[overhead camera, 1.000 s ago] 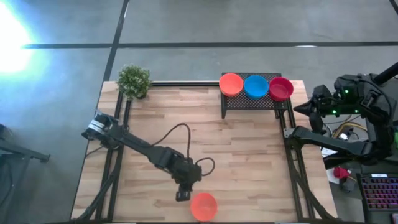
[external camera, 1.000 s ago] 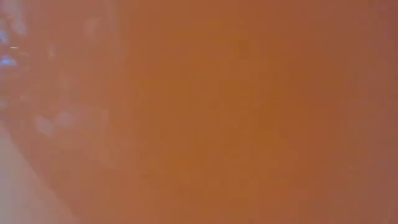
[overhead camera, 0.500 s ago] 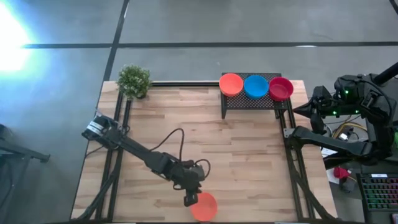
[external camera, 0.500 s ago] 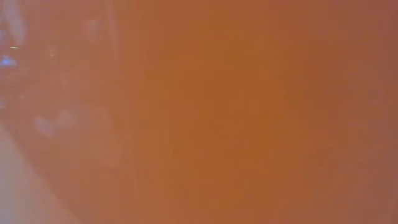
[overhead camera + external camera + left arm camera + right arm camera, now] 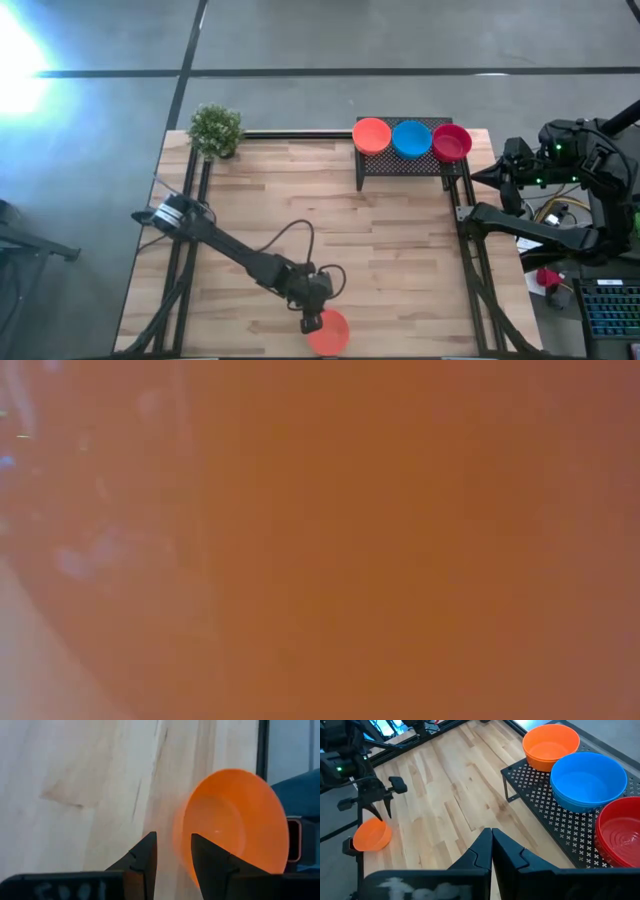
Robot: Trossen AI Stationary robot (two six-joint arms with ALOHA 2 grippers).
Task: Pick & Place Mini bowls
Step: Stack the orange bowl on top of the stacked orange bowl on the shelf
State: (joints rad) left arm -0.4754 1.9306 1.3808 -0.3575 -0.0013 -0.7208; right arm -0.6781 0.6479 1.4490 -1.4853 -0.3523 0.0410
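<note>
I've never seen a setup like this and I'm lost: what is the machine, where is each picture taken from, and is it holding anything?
It is a robot with two dark arms at a wooden table. The high view looks straight down. Each wrist view looks past that arm's own fingers. The low view shows only an orange blur.

The left gripper is at the near edge, fingers open, straddling the rim of an orange bowl but not clamped. The right gripper waits off the table's right side, shut and empty.

At the back, a black rack holds orange, blue and red bowls. A plant stands in the far left corner.
</note>
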